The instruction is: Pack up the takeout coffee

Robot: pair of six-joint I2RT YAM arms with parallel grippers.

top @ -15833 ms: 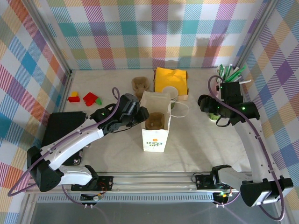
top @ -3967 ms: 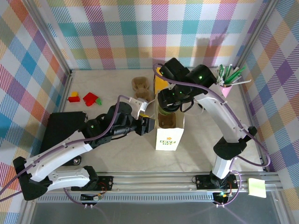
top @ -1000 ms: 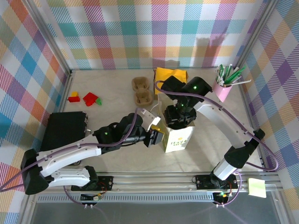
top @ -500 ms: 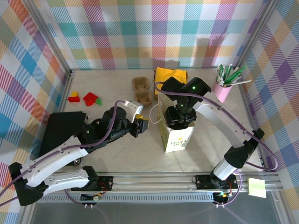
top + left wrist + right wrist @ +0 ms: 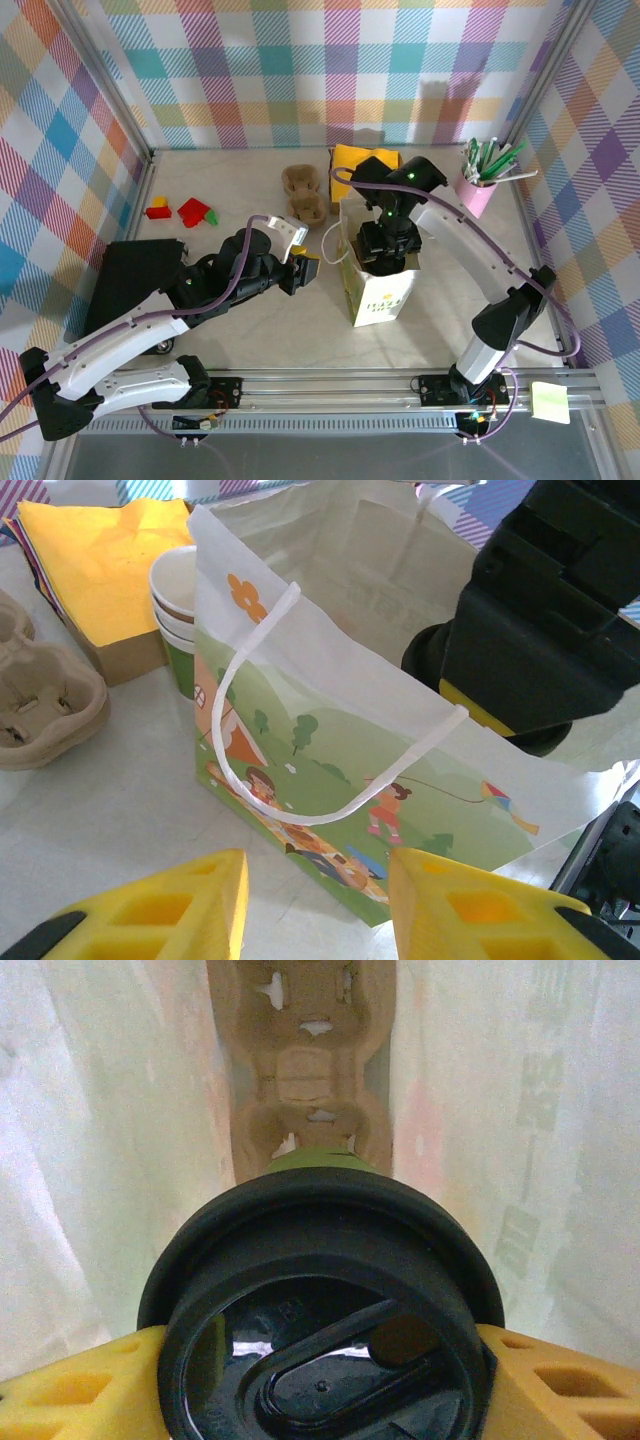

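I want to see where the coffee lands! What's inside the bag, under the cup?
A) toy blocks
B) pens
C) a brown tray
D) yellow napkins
C: in the right wrist view, past the cup with its black lid, a brown tray lies lower down inside the bag.

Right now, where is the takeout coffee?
Right wrist view: the takeout coffee is clamped in the right gripper, inside the paper bag, above the pulp tray.
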